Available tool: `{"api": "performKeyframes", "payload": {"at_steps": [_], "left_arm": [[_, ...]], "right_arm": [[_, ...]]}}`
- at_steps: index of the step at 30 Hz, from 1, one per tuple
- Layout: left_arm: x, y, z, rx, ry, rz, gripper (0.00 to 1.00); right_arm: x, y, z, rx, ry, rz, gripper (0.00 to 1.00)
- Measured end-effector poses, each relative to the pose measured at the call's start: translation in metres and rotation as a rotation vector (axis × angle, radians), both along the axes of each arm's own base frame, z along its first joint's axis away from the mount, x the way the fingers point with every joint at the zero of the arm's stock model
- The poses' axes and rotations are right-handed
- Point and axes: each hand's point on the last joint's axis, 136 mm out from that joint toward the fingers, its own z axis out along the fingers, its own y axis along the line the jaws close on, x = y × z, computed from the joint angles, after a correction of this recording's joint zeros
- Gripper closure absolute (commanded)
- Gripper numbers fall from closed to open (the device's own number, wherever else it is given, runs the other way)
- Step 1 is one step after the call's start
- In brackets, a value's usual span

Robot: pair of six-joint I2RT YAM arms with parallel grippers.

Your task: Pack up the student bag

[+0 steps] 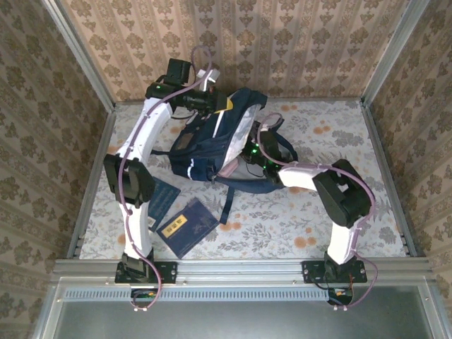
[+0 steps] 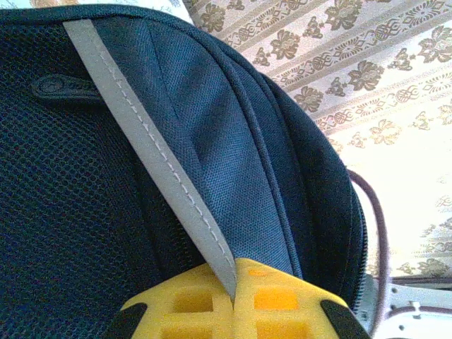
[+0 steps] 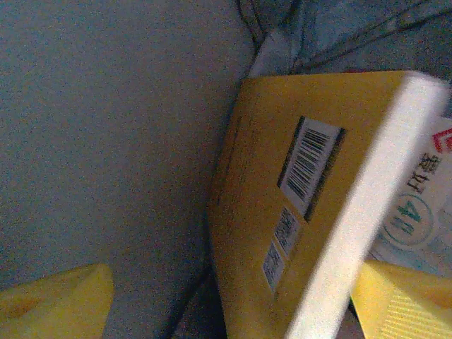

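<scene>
At the frame's bottom edge, the left end effector [image 2: 234,286] clamped the student bag [image 2: 282,162] by its grey stripe [image 2: 141,141]. The right end effector [image 3: 229,304] stood open around a yellow book [image 3: 275,176] inside the bag. Loading seemed underway, and a clean withdrawal looked next.

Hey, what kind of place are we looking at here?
Probably a small robot test booth, not a real room: patterned wallpaper walls close in a floral-covered table, edged by a metal frame, with robot arms bolted on, at a student bag.

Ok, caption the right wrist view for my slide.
Inside the student bag, the right arm's yellow fingers stand open on either side of a yellow book with a barcode.
</scene>
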Motion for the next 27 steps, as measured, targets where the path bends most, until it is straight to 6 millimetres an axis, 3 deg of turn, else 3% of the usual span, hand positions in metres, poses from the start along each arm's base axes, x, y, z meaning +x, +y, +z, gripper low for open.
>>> {"api": "performKeyframes", "payload": {"at_steps": [5, 9, 14, 18, 23, 27], "left_arm": [[0.006, -0.002, -0.007, 0.006, 0.011, 0.011, 1.0], [0.013, -0.003, -0.014, 0.015, 0.018, 0.025, 1.0], [0.027, -0.017, -0.033, 0.025, 0.026, 0.025, 1.0], [0.032, -0.044, -0.064, 0.059, 0.041, 0.004, 0.97], [0.021, -0.081, -0.117, 0.126, 0.101, -0.036, 0.94], [0.009, -0.104, -0.16, 0.18, 0.164, -0.056, 0.76]], "right_arm": [[-0.033, -0.037, 0.018, -0.065, -0.031, -0.052, 0.17], [-0.06, -0.07, 0.043, -0.127, -0.066, -0.122, 0.21], [-0.104, -0.121, 0.07, -0.184, -0.135, -0.235, 0.25], [-0.134, -0.15, 0.071, -0.226, -0.16, -0.287, 0.27], [-0.155, -0.167, 0.06, -0.271, -0.167, -0.301, 0.29], [-0.159, -0.169, 0.051, -0.312, -0.161, -0.288, 0.28]]}}
